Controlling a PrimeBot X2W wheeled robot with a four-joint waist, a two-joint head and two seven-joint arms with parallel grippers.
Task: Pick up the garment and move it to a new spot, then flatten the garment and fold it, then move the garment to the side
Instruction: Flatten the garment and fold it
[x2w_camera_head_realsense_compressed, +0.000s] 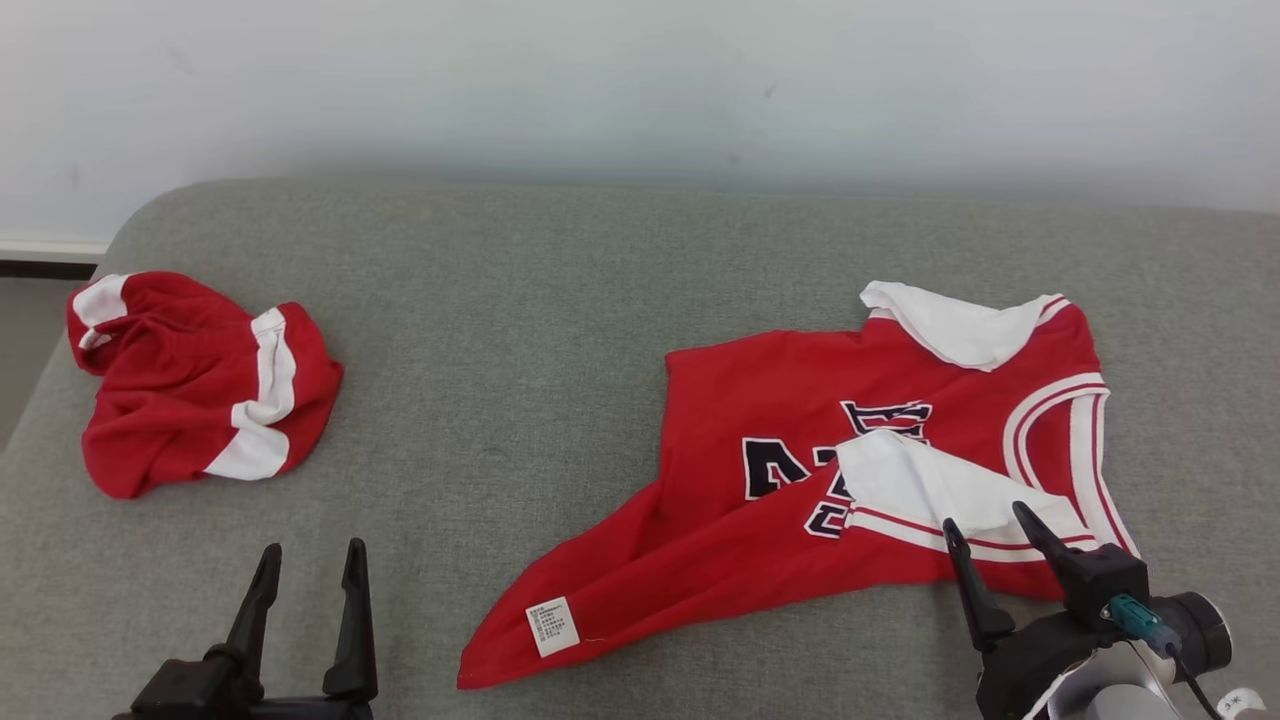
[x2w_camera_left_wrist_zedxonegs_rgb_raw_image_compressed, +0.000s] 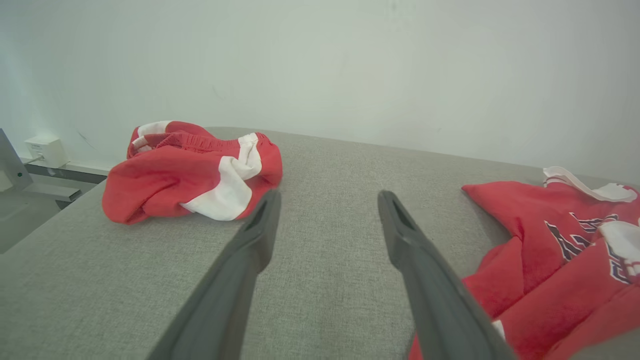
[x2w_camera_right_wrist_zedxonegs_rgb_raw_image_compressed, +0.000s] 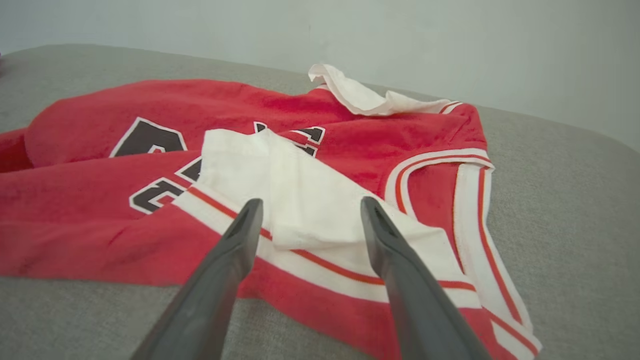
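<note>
On the rt half of the grey upholstered surface lies the jersey, red w/ white trim and dark lettering, spread but not flat. One lower corner trails out toward the near-centre, with a small white label on it. A white flap is folded over the lettering and a white sleeve is turned up at the far edge. The jersey's rt side sits close to the surface's rt edge, with a bare strip beyond it. Wide bare fabric runs btw the jersey and a bunched red-and-white garment at far left, which sits right at the surface's left edge.

Right pincer: fingers spread wide, nothing btw them, tips over the jersey's near white-striped hem. Can't tell if they touch the cloth. Left pincer: also wide open, empty, over bare surface near the front edge, apart from both garments.

Views differ. Head view gives the whole layout plus the wall behind. Left wrist view looks btw its pincer at bare surface, the bunched garment at its left, the jersey at its rt, and a white wall box low beyond the left edge. Right wrist view shows its pincer over the flap, with the jersey lettering partly covered.
</note>
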